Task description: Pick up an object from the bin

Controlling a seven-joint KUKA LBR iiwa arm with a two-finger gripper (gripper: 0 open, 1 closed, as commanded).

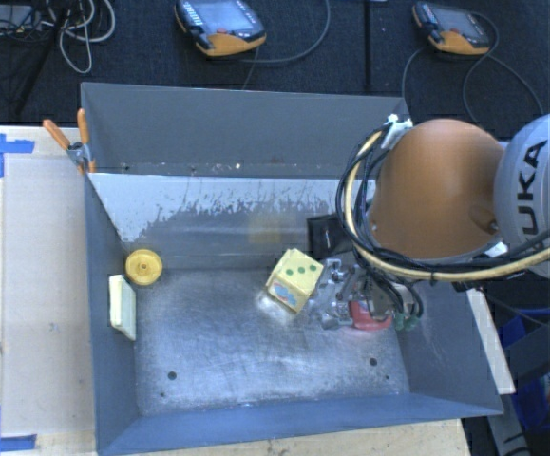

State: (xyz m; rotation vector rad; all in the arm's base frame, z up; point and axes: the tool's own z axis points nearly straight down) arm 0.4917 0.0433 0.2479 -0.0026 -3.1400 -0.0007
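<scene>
My gripper (334, 297) is low in the right half of the bin, under the arm's orange cover. Just to its left, touching or nearly touching it, a yellow cube with green dots (295, 275) lies tilted on the bin floor, with a pale shiny bit (276, 302) at its lower left corner. A small red thing (368, 317) lies right of the gripper, partly hidden by cables. A black flat thing (324, 232) sits just behind the gripper by the bin's back slope.
At the bin's left side lie a round yellow disc (143, 267) and, just below it, a pale yellow block (123, 305) against the left wall. The arm and its cables cover the bin's right side.
</scene>
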